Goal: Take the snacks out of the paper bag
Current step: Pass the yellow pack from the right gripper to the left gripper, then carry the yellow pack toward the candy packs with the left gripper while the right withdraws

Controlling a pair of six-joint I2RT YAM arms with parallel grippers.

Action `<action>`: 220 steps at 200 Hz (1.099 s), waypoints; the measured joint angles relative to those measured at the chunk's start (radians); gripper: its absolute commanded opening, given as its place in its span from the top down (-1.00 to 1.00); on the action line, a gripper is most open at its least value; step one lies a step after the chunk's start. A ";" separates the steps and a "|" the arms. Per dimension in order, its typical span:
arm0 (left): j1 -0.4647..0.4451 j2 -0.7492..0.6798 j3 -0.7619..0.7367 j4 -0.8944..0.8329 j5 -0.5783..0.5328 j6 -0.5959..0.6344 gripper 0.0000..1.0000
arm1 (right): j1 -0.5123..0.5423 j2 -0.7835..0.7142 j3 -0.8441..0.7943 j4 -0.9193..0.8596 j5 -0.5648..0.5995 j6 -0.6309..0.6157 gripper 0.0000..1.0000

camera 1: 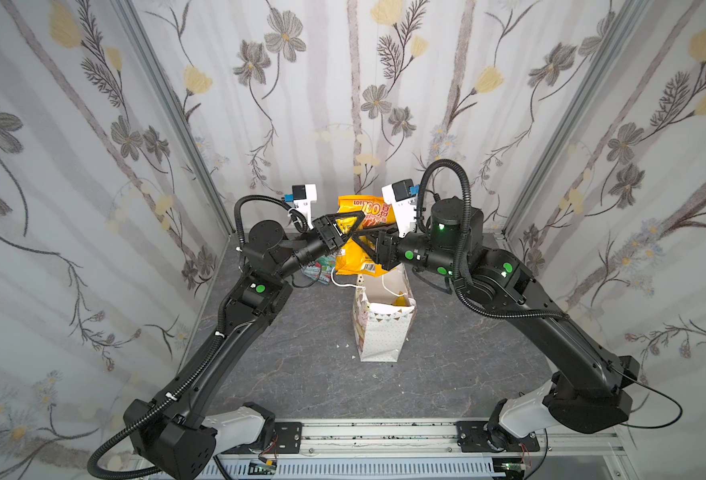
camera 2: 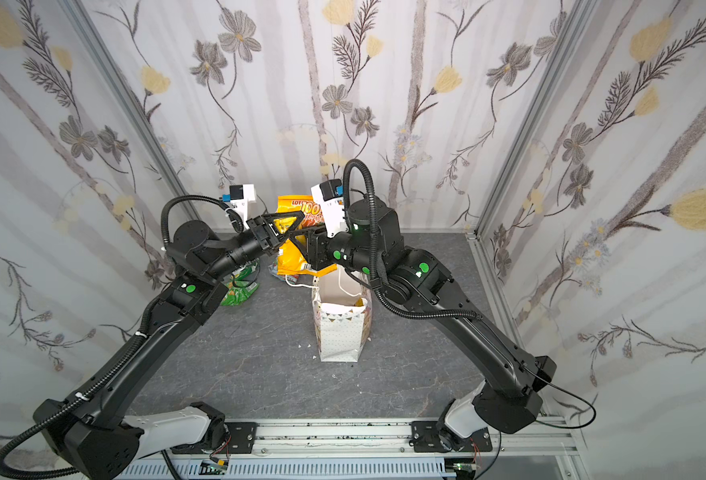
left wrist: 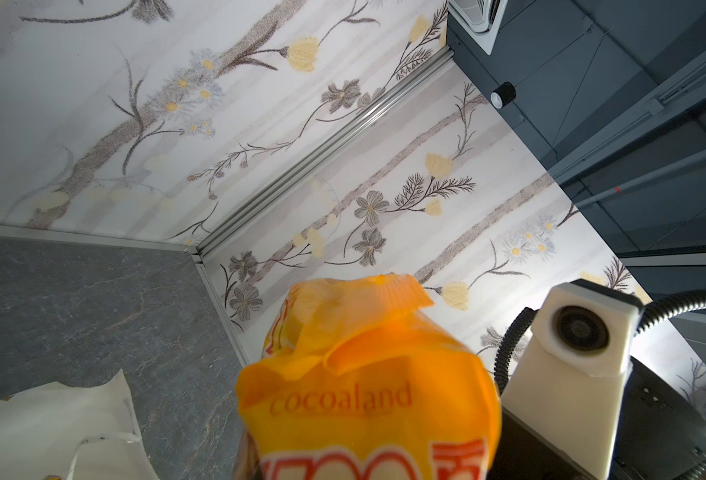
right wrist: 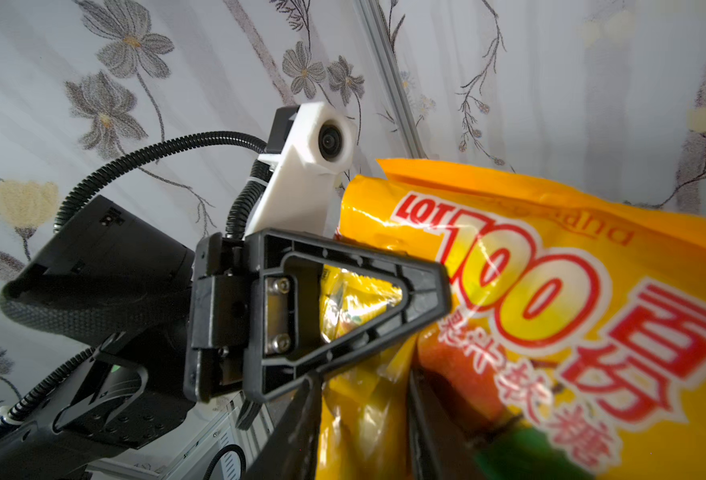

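An orange-yellow "LOT 100" snack packet [camera 1: 357, 262] [camera 2: 293, 253] hangs in the air above and behind the white paper bag [camera 1: 378, 332] [camera 2: 339, 332]. My left gripper [camera 1: 357, 224] [camera 2: 299, 220] is shut on the packet's upper part; one of its fingers [right wrist: 426, 291] lies flat across the front. In the left wrist view the packet [left wrist: 368, 395] hides the jaws. My right gripper [camera 1: 361, 241] [right wrist: 364, 395] has its fingers apart, with a fold of the packet [right wrist: 551, 291] loose between them. Something yellow [camera 1: 401, 300] shows inside the bag's open mouth.
Green packets [camera 2: 239, 291] and a teal one [camera 1: 318, 270] lie on the grey table behind my left arm. One white cord handle [camera 1: 343, 286] hangs over the bag's rim. Floral walls close three sides; a metal rail [camera 1: 384, 436] runs along the front.
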 measured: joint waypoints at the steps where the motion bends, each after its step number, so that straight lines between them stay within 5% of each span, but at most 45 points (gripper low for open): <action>1: 0.000 0.000 0.000 0.000 0.001 0.000 0.49 | 0.000 0.000 0.000 0.000 0.000 0.000 0.26; 59: 0.027 -0.025 -0.006 -0.023 0.024 0.023 0.53 | 0.003 -0.054 -0.022 0.040 0.003 -0.017 -0.13; 118: 0.164 -0.077 -0.043 -0.083 0.007 0.045 0.57 | -0.016 -0.278 -0.340 0.251 0.122 -0.032 -0.92; 220: 0.471 -0.051 -0.237 -0.019 0.056 -0.076 0.64 | -0.130 -0.375 -0.587 0.381 0.100 0.103 -0.99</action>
